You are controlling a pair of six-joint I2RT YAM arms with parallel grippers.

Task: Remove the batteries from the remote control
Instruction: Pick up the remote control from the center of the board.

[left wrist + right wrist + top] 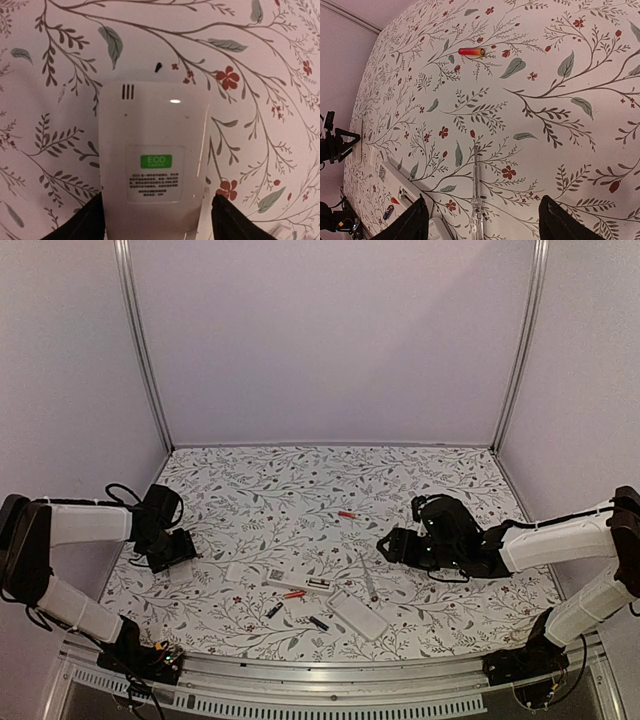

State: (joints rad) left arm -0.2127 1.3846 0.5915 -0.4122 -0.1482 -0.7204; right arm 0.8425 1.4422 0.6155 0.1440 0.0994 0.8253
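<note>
A long white remote control (285, 580) lies on the floral table with its battery bay open (318, 584). Loose batteries lie around it: a red one (347, 514) (471, 51) farther back, another red one (294, 594), and two dark ones (274, 610) (318, 622) in front. My left gripper (176, 558) (157, 215) is at the far left, its fingers astride a white flat casing with a green ECO label (152, 150); a thin gap shows at the right finger. My right gripper (386, 545) (482, 215) hovers open and holds nothing.
A clear thin stick tool (368, 575) (477, 195) lies right of the remote, left of my right gripper. Another white flat piece (358, 613) lies near the front edge. Grey walls with metal posts close off the table's back and sides.
</note>
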